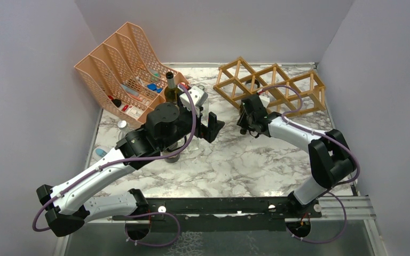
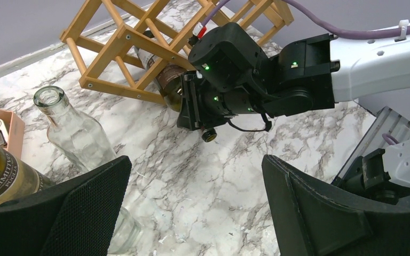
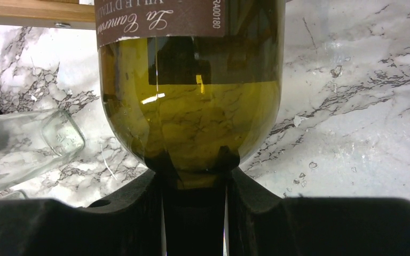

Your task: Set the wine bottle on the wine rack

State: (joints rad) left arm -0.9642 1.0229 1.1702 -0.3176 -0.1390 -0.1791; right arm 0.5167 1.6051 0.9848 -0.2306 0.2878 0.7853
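Gripping the neck of the wine bottle (image 3: 192, 106), the right jaws were closed in the right wrist view, one finger (image 3: 133, 202) on either side of the glass. The labelled body lay ahead, with a bar of the wine rack (image 3: 32, 13) crossing at its upper left. The hold was on the narrow neck only; the heavy body could pivot or slip if the jaws released before the rack bore it.

In the left wrist view, the bottle lay tilted within a cell of the rack, shoulder and neck projecting toward the tabletop (image 2: 192, 186). Judged not fully seated, it could slide back out. A clear glass bottle (image 2: 72, 128) stood near; a sweeping retreat could topple it. The left jaws stood wide open, holding nothing, with a second wine bottle (image 2: 5, 178) just beside one finger.

In the top external view, the right arm (image 1: 299, 133) reached the rack; pushing harder could shift the light rack on the tabletop.
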